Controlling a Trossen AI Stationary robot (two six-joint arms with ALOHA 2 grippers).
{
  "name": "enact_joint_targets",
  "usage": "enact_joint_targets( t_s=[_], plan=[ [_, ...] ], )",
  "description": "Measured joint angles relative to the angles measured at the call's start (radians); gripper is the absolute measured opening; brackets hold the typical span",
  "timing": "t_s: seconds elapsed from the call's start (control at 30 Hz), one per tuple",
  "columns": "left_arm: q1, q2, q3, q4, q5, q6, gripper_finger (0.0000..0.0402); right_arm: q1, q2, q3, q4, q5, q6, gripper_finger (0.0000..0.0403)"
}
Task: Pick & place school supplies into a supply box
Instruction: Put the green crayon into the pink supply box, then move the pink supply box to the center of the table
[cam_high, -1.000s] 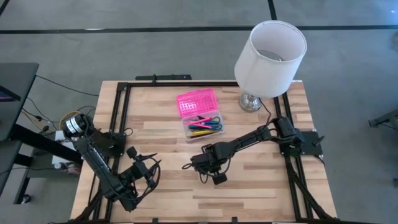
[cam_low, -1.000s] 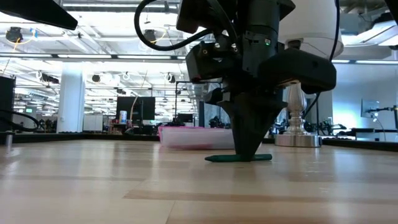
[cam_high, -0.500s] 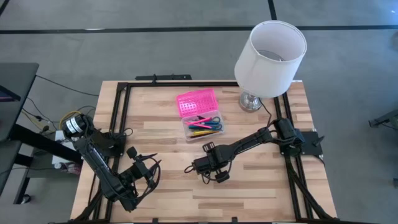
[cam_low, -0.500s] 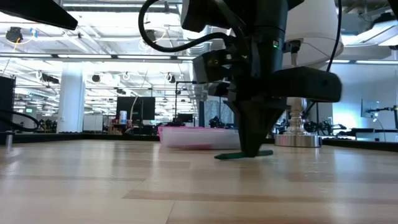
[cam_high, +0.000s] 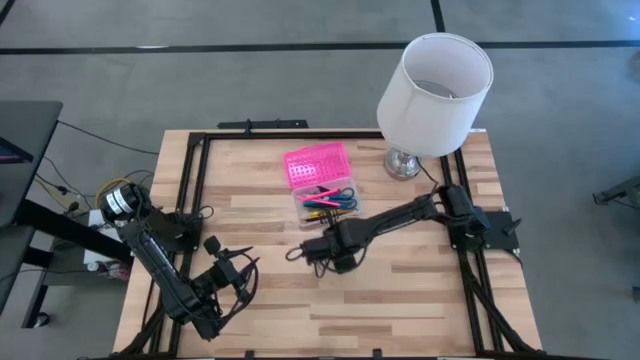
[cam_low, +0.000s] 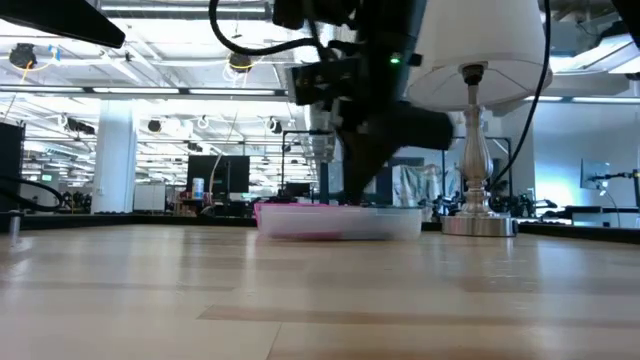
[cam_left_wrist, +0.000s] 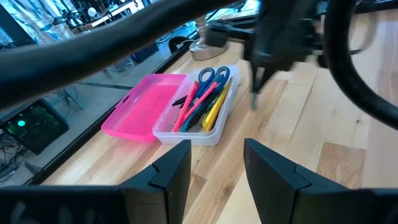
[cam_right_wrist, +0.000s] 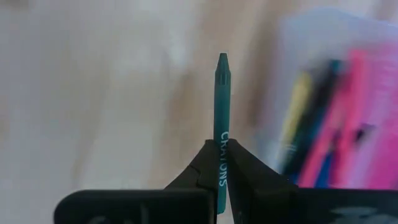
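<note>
1. Left gripper (cam_high: 243, 275), jaws open and empty, waits near the table's (cam_high: 420, 300) front-left.
2. Right gripper (cam_high: 303, 250), jaws clamped on a green crayon (cam_right_wrist: 222, 118), hovers just before the supply box (cam_high: 325, 203).
3. The box holds pens (cam_left_wrist: 200, 107) and scissors (cam_left_wrist: 213, 76); pink lid (cam_high: 316, 165) open behind.

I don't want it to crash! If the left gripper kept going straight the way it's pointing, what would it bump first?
Probably the right gripper: it hovers ahead of the open left gripper, with bare table between them. Depth is hard to judge.
</note>
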Motion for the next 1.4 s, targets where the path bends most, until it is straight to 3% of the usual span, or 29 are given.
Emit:
enact_joint_targets(
  t_s=[0.2, 0.43, 0.83, 1.23, 1.4],
  plan=[
    [0.0, 0.0, 0.0, 0.0, 0.0, 0.0, 0.0143, -0.094, -0.001, 0.008, 0.006, 0.093, 0.002, 0.0001],
    [0.0, 0.0, 0.0, 0.003, -0.001, 0.006, 0.0143, -0.184, 0.001, 0.008, 0.016, 0.097, 0.002, 0.0001],
    [0.0, 0.0, 0.0, 0.003, -0.001, 0.006, 0.0143, -0.198, 0.002, 0.008, 0.039, 0.084, -0.006, 0.0004],
    [0.0, 0.0, 0.0, 0.008, -0.001, 0.006, 0.0143, -0.233, 0.002, 0.008, 0.036, 0.069, 0.071, 0.0116],
    [0.0, 0.0, 0.0, 0.008, -0.008, 0.008, 0.0143, -0.229, -0.005, 0.007, 0.027, 0.115, 0.082, 0.0139]
  ],
)
